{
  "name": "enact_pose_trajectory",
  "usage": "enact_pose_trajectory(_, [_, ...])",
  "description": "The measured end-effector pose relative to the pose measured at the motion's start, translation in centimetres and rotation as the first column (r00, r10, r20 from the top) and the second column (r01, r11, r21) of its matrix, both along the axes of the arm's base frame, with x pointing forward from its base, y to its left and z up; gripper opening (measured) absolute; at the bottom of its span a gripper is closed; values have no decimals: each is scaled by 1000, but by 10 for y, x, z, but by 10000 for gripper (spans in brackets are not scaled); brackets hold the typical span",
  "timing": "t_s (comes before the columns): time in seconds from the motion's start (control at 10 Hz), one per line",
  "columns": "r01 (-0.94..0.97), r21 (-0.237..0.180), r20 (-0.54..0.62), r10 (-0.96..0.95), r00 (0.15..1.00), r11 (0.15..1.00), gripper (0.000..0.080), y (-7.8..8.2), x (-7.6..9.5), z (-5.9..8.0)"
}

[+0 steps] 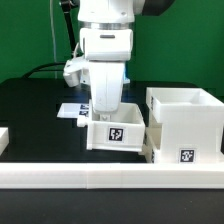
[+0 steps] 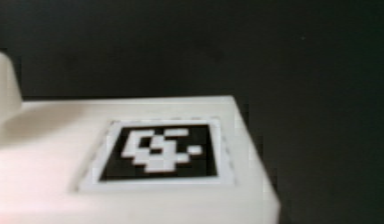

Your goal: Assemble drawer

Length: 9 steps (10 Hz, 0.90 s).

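Note:
A small white tray (image 1: 118, 132) with a black-and-white tag on its front is held by my gripper just above the middle of the black table. It is close against the exterior view's left side of the large white casing (image 1: 185, 122), which is open on top and tagged low on its front. My gripper (image 1: 106, 116) reaches straight down into the tray; its fingertips are hidden by the tray's wall. The wrist view shows a white tagged face of the tray (image 2: 162, 150) very near, with no fingers in sight.
A long white rail (image 1: 110, 180) runs along the front of the table. The marker board (image 1: 70, 110) lies behind the tray. A small white part (image 1: 3, 140) shows at the exterior view's left edge. A white rounded shape (image 2: 2, 85) sits at the wrist view's edge.

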<state>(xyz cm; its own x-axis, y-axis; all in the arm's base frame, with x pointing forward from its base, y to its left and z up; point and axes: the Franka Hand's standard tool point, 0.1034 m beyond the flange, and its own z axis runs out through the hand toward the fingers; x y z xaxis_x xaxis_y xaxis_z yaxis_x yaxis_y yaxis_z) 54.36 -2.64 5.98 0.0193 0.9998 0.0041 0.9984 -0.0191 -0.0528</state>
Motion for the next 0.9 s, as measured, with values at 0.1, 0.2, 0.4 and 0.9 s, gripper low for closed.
enact_pose_trajectory(0.1, [1,0,-1,-1,1000,1000,42,0,0,0])
enact_pose_trajectory(0.2, [2,0,3,-2,1000,1000,42,0,0,0])
enact_pose_trajectory(0.4, [-5,6,10,5,1000,1000,42,12,2,2])
enact_pose_trajectory(0.9, [-7,7,8,7,1000,1000,42,13,1,1])
